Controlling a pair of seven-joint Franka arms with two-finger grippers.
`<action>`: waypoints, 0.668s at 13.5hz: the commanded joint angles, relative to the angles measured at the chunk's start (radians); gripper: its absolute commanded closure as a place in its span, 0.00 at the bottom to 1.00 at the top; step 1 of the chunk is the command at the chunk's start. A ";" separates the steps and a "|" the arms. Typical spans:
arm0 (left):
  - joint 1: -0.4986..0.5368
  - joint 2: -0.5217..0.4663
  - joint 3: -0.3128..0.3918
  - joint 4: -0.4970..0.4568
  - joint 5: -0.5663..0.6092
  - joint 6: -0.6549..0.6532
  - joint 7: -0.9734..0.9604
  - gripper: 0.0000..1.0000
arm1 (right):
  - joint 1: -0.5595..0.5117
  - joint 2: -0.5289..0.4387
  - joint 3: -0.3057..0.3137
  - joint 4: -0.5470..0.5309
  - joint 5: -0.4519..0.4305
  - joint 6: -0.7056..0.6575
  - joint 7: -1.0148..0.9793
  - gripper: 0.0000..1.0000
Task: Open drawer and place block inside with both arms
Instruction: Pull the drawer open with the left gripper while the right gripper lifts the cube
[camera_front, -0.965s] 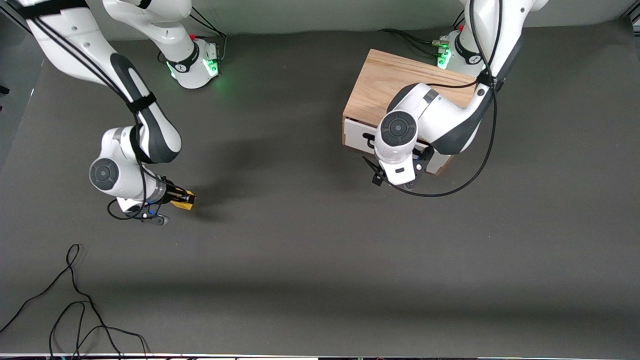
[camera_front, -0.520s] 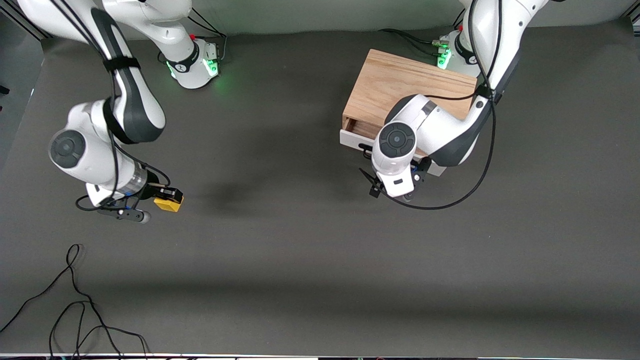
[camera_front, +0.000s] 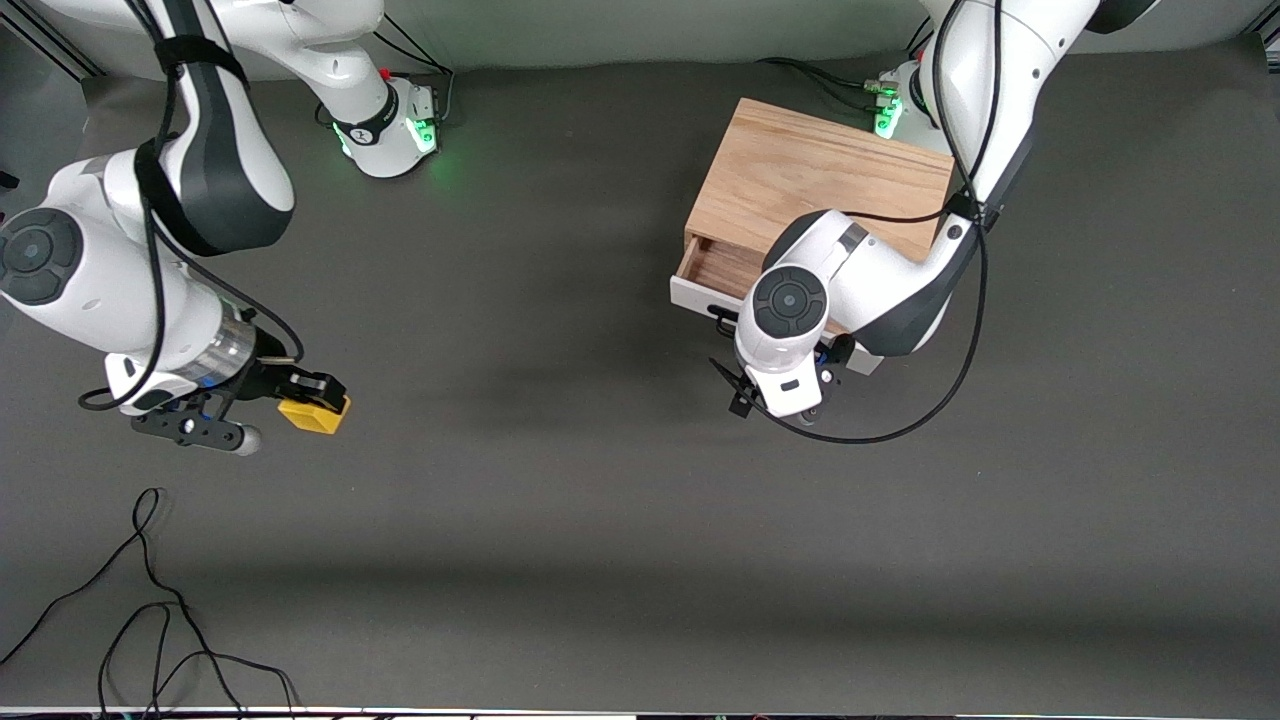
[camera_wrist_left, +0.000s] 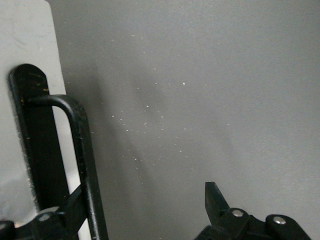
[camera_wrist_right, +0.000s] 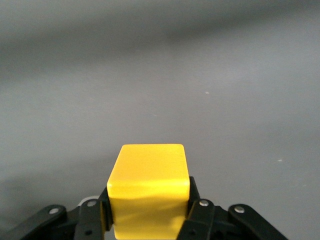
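Right hand (camera_wrist_right: 150, 220) clamps the block (camera_wrist_right: 149, 192); left hand (camera_wrist_left: 145, 210), fingers apart, hooks the drawer's handle (camera_wrist_left: 82, 150).

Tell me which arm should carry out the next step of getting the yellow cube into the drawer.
Right. The right gripper already clamps the small yellow cube above the table, while the left gripper is hooked on the black wire handle of the partly open light-wood drawer.

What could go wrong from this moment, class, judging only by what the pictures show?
1. The left tool is open, with only one finger hooked on the handle; it could slip off while pulling.
2. The drawer is only partly open, so the gap may be too narrow for the block.
3. The right tool carries the block over the table; a weak grip could drop it.
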 joint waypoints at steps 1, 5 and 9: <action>-0.029 0.073 0.006 0.141 0.043 0.011 -0.037 0.00 | 0.071 0.098 -0.007 0.145 0.009 -0.051 0.057 1.00; -0.027 0.101 0.008 0.175 0.118 0.042 -0.119 0.00 | 0.098 0.134 -0.008 0.214 0.009 -0.085 0.128 1.00; -0.027 0.107 0.008 0.198 0.117 0.071 -0.120 0.00 | 0.120 0.150 -0.005 0.229 0.011 -0.085 0.137 1.00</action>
